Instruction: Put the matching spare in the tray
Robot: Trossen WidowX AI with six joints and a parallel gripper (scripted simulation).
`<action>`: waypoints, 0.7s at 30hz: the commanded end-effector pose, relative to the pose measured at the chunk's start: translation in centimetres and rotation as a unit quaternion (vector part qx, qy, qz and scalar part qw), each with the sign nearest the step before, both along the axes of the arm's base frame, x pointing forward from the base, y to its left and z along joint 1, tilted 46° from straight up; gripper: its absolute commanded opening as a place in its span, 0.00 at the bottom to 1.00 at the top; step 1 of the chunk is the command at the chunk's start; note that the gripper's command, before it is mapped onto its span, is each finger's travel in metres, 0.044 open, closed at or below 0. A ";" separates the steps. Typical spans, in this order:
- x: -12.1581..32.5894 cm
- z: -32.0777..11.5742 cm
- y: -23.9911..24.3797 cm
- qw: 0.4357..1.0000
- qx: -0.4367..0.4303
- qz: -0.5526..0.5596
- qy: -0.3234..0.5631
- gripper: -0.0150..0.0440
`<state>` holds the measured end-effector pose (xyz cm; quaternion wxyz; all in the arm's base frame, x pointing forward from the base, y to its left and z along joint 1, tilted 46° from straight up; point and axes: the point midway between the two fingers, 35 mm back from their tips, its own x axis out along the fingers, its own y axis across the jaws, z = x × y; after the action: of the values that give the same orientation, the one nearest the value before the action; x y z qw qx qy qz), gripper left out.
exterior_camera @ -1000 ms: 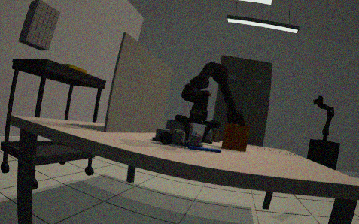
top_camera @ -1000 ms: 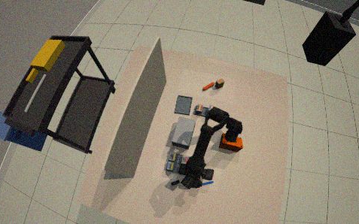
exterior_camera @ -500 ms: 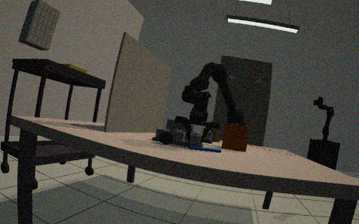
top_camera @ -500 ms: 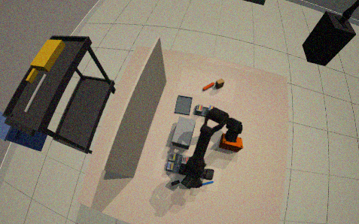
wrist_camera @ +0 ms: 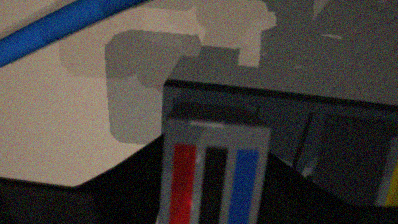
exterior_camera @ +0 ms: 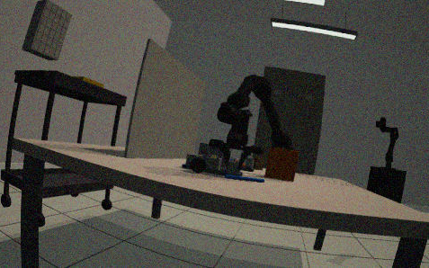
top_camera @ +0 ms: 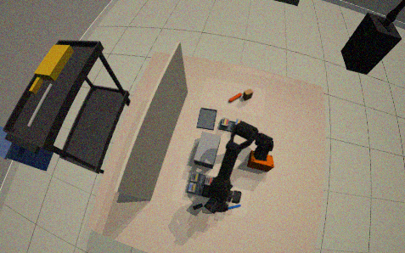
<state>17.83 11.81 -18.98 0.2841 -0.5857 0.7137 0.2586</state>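
Observation:
My gripper [exterior_camera: 235, 164] [wrist_camera: 207, 144] is shut on a grey spare unit [wrist_camera: 215, 133] with red, black and blue stripes, between the black fingers in the wrist view. The unit is at the corner of the dark spares rack [top_camera: 201, 186] [wrist_camera: 345, 155]; I cannot tell whether it is clear of its compartment. The arm hides the fingertips in the top view. Another spare [wrist_camera: 393, 186] with a yellow stripe shows at the right edge of the wrist view. The flat dark tray [top_camera: 206, 119] lies at the far end, beside a dark holder with striped units [top_camera: 225, 122]. No printed code is readable.
A grey box [top_camera: 209, 145] stands between rack and tray. A tall panel [top_camera: 158, 127] [exterior_camera: 165, 103] stands to the left. A blue stick [top_camera: 234, 206] [exterior_camera: 245, 178] [wrist_camera: 50, 29] and a black cylinder [top_camera: 197, 206] [exterior_camera: 197, 164] lie near the gripper. An orange box [top_camera: 261, 163] [exterior_camera: 281, 165] is the arm's base.

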 end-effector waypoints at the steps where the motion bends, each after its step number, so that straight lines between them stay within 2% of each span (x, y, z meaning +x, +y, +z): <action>1: 0.0 0.0 0.0 1.000 0.000 0.000 0.000 0.25; 6: 0.2 0.6 0.8 1.000 0.000 0.000 0.000 0.25; 15: 1.2 5.2 5.2 1.000 0.000 0.002 0.001 0.25; 21: 1.2 5.6 5.5 1.000 0.000 0.002 0.001 0.25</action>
<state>18.97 16.83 -14.01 0.2814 -0.5890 0.7115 0.2599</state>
